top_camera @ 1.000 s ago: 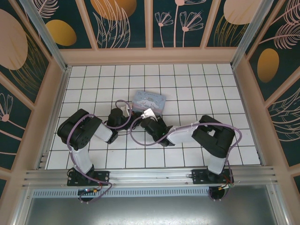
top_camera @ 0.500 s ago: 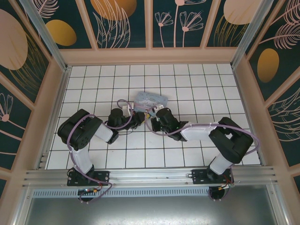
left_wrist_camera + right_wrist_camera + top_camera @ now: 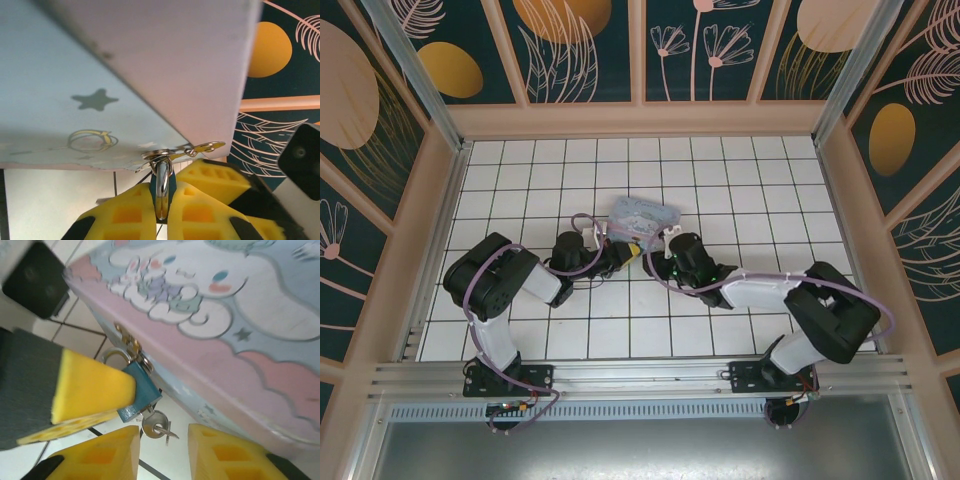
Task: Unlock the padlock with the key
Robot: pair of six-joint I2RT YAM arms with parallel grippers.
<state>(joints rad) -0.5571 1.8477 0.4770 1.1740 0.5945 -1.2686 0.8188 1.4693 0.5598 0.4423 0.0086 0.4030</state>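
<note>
Clamping the padlock, your left gripper has its yellow fingers pressed together on the teal body. The silvery shackle rises out between them to the hasp on the tin. From the right wrist camera you can see one of those fingers lying flat against the padlock's side, with the lock hanging at the tin's near edge.

Your right gripper has its jaws apart. The key sits in the bottom of the padlock, and its round head lies just above the gap, clear of both fingertips.

From above, your two grippers face each other nose to nose just in front of the tin, near the middle of the white tiled floor.

The tin's print is mostly picture: a pale blue lid with a white long-eared cartoon character, blue eye and pink cheek, smaller figures on a cloud, a pink band below, and a dark star on the side.
</note>
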